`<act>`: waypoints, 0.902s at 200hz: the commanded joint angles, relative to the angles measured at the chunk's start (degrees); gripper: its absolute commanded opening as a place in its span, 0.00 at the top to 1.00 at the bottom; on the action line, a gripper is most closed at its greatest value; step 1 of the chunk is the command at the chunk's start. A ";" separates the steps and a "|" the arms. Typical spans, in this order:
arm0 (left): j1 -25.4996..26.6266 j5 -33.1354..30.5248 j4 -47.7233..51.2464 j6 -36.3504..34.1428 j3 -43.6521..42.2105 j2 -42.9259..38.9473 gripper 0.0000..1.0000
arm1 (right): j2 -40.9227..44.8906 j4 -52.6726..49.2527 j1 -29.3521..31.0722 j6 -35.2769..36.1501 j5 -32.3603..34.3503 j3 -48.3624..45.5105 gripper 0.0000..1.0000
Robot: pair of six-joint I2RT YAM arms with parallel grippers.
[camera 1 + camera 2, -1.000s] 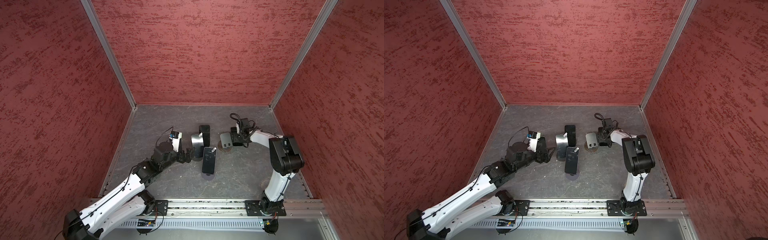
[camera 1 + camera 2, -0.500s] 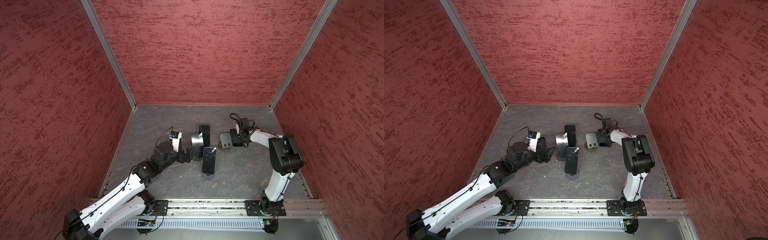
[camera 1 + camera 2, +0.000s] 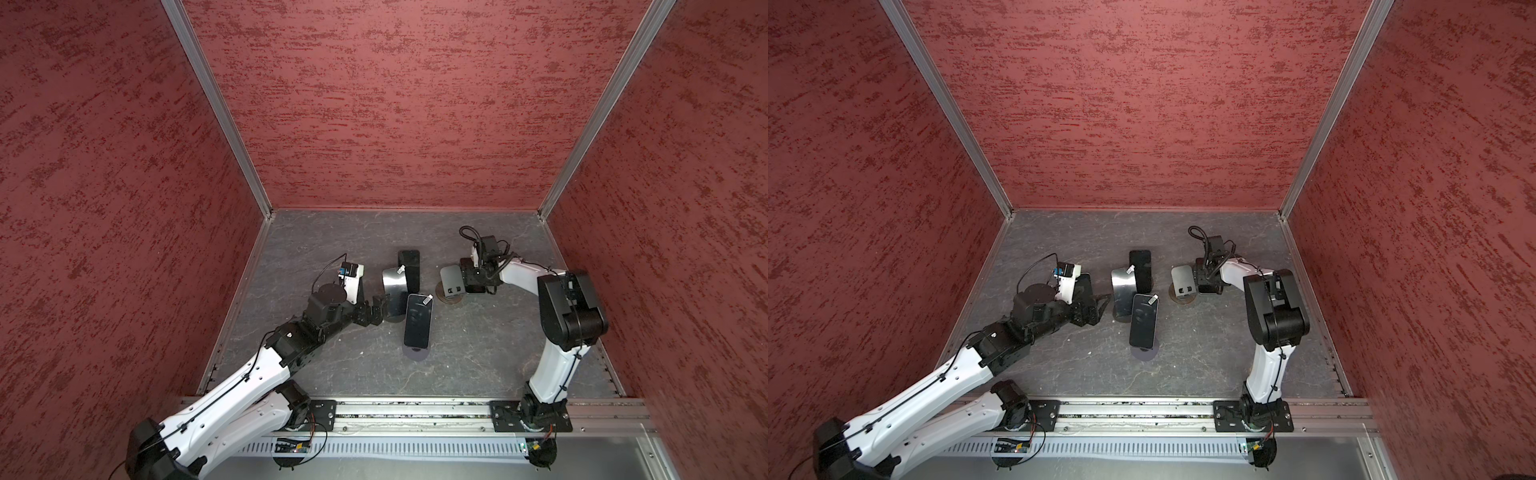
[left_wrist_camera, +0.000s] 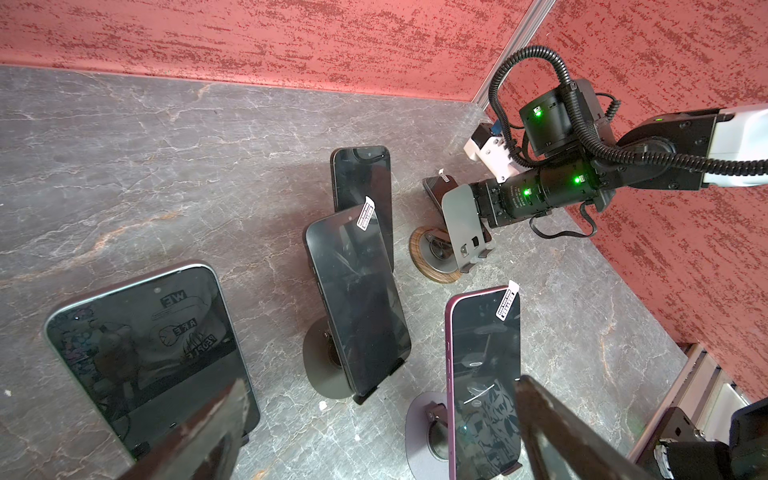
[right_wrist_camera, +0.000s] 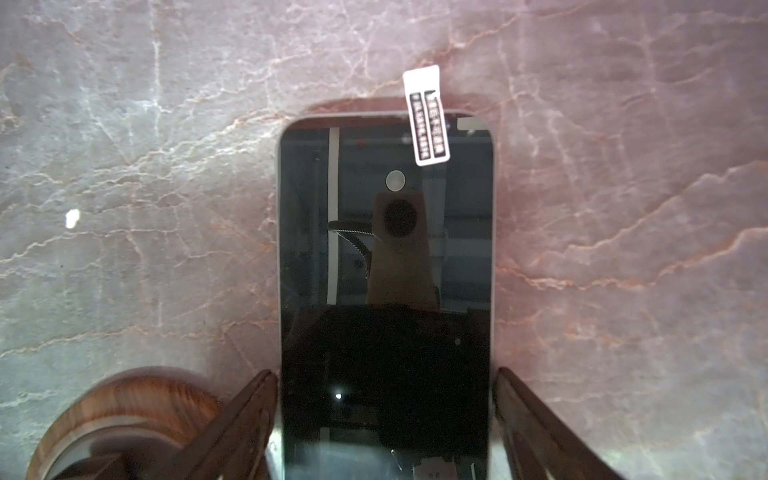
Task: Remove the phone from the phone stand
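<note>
Straddling phone (image 5: pixel 386 249), right pincer (image 5: pixel 386 374) sat well parted; left pincer (image 3: pixel 376 306) wide, 8 o'clock of stand (image 3: pixel 451 279). Looked slick, stiff: pinch long edges.

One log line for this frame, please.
left gripper open, empty | right gripper astride phone lying on table | stand empty

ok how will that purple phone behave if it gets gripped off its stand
The purple phone looks rigid with a glossy face, so probably stiff but slippery. It leans on a small round-based stand, so a sideways push might tip both.
</note>
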State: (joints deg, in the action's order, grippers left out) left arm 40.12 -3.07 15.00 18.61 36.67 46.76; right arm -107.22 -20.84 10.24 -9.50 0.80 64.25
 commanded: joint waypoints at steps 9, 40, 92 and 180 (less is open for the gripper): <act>-0.30 -0.35 -0.20 -0.86 0.78 -0.58 0.01 | 2.82 -4.25 -0.45 -2.53 -0.34 0.43 0.16; -0.33 -0.53 0.02 -0.77 0.43 -1.01 0.00 | 6.82 -5.03 -0.38 -3.54 0.77 0.28 0.15; -0.33 -0.80 -0.23 -0.93 0.25 -0.97 0.01 | 14.21 -6.95 -0.27 -5.03 0.42 -1.26 0.13; -0.30 -0.71 -0.81 -0.60 -0.27 -0.97 0.01 | 25.70 -6.93 6.49 -7.52 -1.15 -5.27 0.02</act>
State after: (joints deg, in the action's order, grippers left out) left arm 40.12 -3.51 15.22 18.61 36.64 46.35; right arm -84.40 -27.38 14.00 -15.05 0.19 59.94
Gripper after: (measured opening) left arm 0.995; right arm 0.968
